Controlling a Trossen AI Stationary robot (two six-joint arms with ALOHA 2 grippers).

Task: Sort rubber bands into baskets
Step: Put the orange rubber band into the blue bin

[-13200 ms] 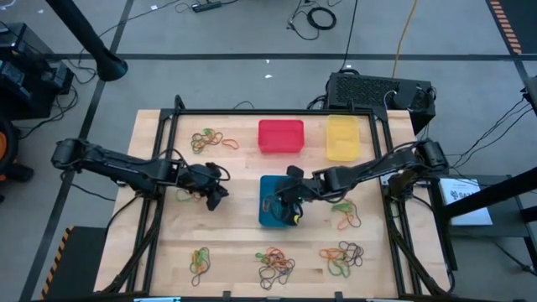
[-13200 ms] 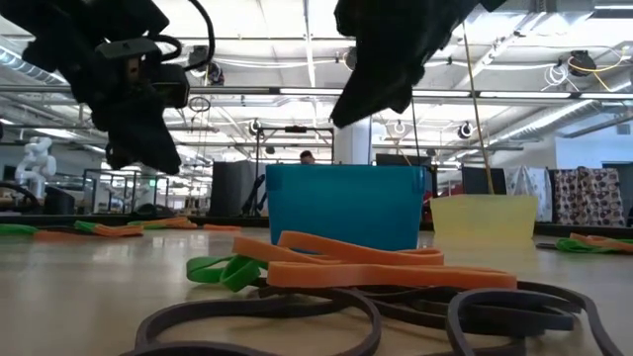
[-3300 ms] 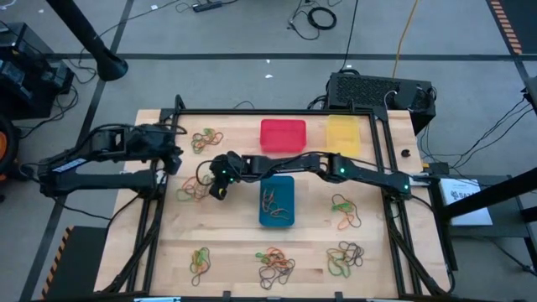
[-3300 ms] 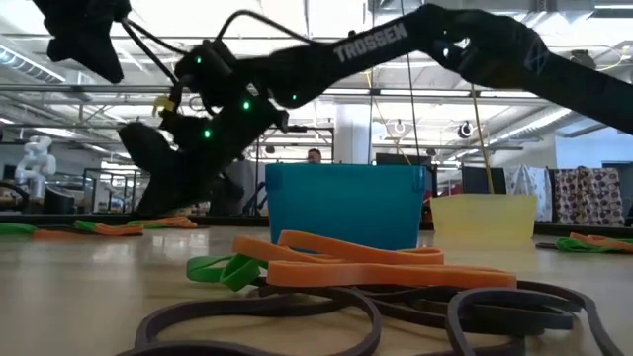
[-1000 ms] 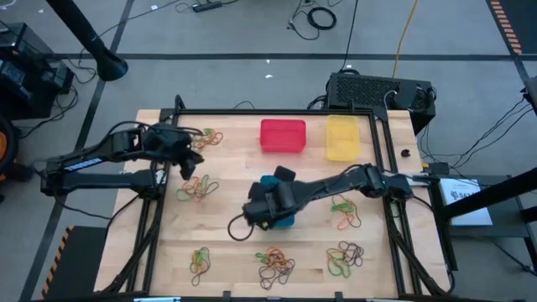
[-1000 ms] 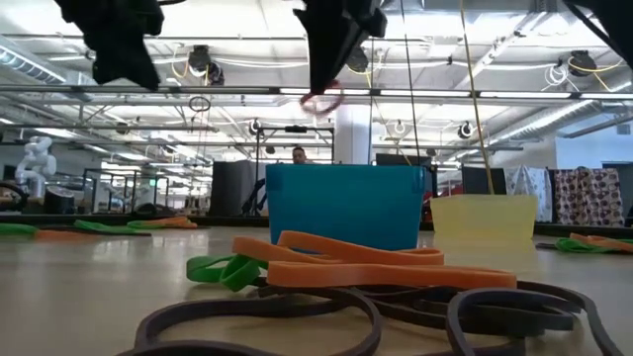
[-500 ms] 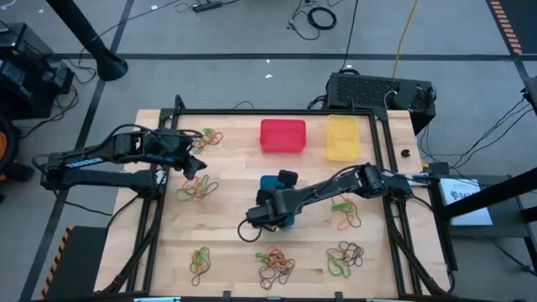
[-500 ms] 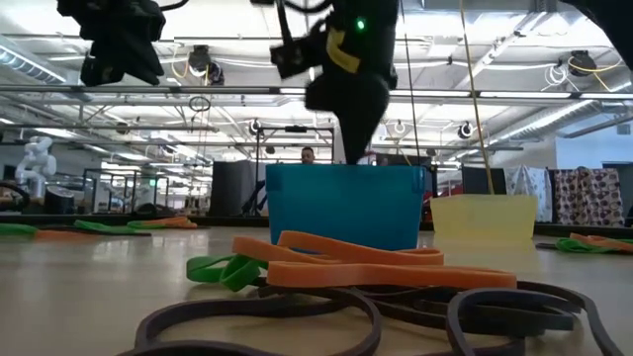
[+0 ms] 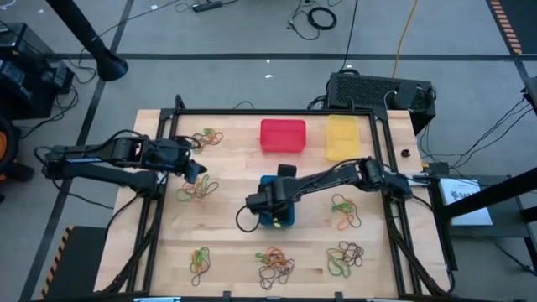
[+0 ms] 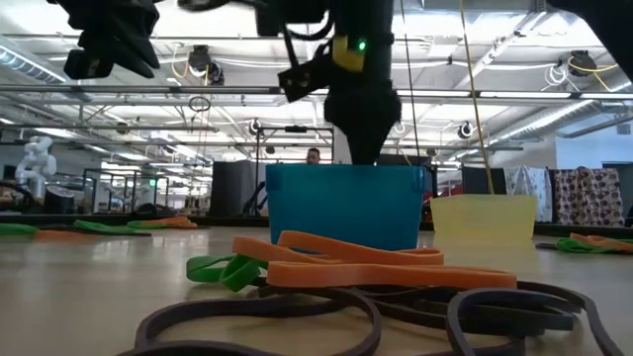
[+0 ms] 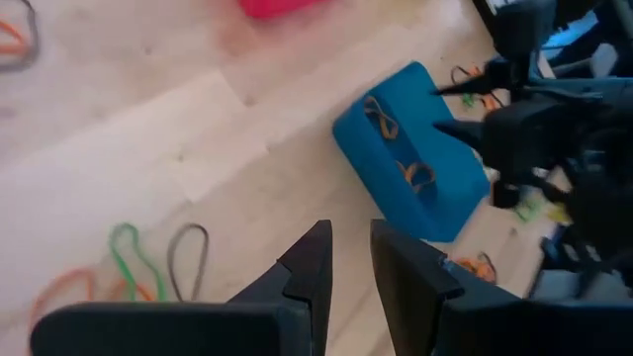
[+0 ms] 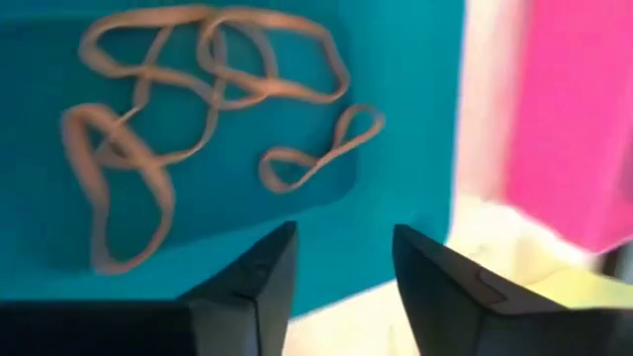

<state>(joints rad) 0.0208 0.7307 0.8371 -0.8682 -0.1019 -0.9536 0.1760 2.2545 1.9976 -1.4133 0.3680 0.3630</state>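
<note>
Right wrist view: right end effector (image 12: 336, 272) parted, empty; orange rubber bands (image 12: 198, 119) below in blue basket (image 12: 415, 119).

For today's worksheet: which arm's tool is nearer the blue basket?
Right. The right tool hangs directly over the blue basket; the left tool hovers well off beside it.

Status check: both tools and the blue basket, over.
Right tool open, empty, over blue basket. Orange rubber bands inside. Left tool open, above bands pile.
</note>
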